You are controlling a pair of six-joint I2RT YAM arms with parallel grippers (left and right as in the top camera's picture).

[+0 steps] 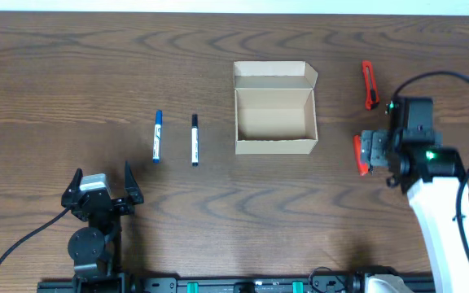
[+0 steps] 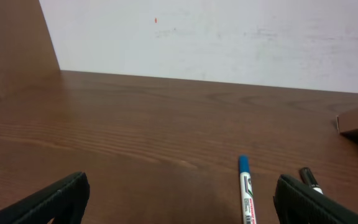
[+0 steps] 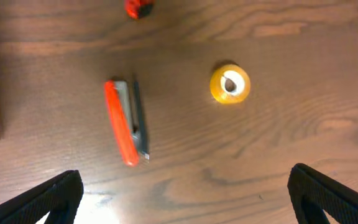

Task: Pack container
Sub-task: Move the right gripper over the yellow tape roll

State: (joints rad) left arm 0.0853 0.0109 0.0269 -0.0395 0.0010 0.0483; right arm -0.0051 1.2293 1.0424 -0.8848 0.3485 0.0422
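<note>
So far nothing is packed: the box (image 1: 273,122) is empty, a blue marker (image 1: 157,136) and a black marker (image 1: 195,140) lie left of it, a red cutter and a red stapler right. The left gripper (image 1: 103,175) and right gripper (image 3: 185,202) gape wide, holding nothing.

Black left tool (image 1: 103,171), white-cased right arm (image 1: 442,224)

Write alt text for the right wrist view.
An orange stapler lies on the dark wood table ahead of the open right pincer, nothing held. A small yellow roll sits to its right in the picture; another red item is cut off at the top edge.
</note>
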